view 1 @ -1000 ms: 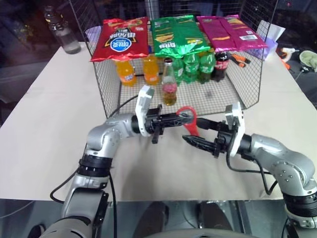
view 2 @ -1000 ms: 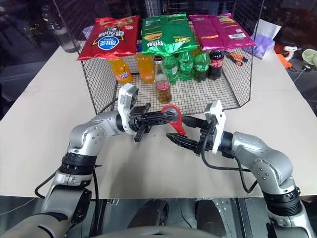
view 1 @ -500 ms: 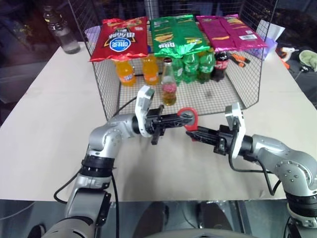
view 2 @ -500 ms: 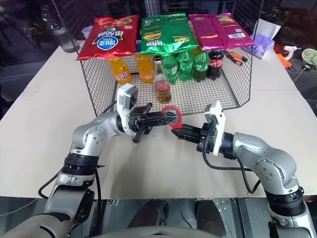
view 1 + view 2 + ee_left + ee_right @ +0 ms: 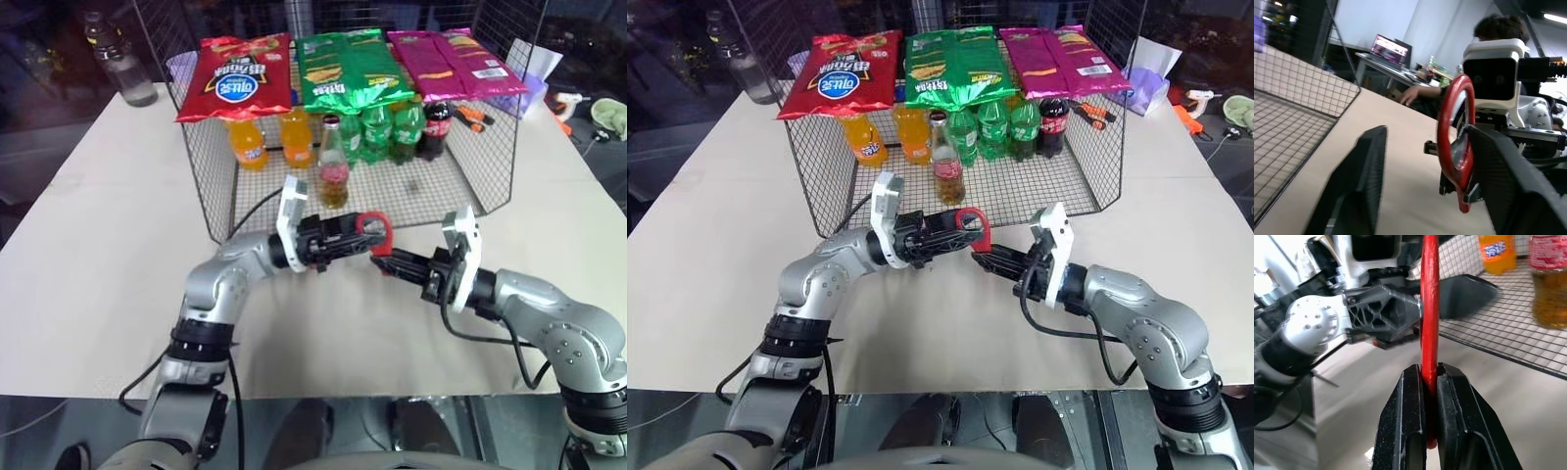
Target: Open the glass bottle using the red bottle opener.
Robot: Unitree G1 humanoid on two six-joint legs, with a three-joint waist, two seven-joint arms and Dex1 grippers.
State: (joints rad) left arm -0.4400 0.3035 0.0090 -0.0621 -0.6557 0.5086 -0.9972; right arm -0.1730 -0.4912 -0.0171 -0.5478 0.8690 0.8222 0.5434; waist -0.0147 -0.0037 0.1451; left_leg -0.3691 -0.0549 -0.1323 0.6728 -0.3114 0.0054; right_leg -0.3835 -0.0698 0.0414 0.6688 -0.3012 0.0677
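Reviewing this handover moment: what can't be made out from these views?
- Glass bottle cap: too small in the head views; cut off by the edge in the right wrist view.
- Whether the left pincer touches the opener: unclear.

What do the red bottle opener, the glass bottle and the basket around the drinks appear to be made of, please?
Red bottle opener: thin flat strip, evenly red and slightly glossy; probably painted or coated metal, though plastic is possible.
Glass bottle: clear glass, as the amber liquid shows through; pink label, likely paper or film.
Basket: thin dark wire in a square grid, apparently coated metal mesh.
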